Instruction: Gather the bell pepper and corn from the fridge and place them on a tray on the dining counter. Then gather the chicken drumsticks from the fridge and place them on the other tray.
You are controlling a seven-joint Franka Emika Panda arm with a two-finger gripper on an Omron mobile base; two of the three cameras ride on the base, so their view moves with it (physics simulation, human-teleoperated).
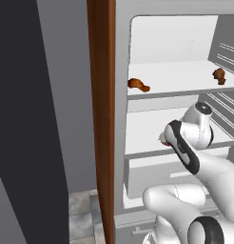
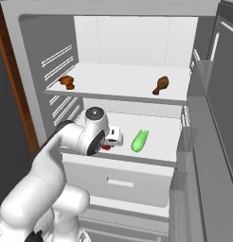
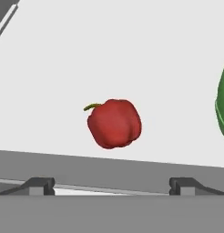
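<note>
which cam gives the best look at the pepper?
Hand view: the pepper sits whole and centred on the shelf, stem visible. In the right base view a red sliver peeks from behind the arm; in the left base view the arm blocks where it sits.

Two chicken drumsticks (image 2: pixel 67 82) (image 2: pixel 160 84), one bell pepper (image 3: pixel 114 123), one corn (image 2: pixel 139 140).

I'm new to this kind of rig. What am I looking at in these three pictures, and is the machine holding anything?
A white robot arm reaches into an open fridge. Two pictures come from cameras behind the arm, one on its left and one on its right. The third looks out from the hand itself. On the upper shelf lie two chicken drumsticks. On the shelf below sit a red bell pepper and the green corn. The pincer is open just short of the pepper and holds nothing.
</note>
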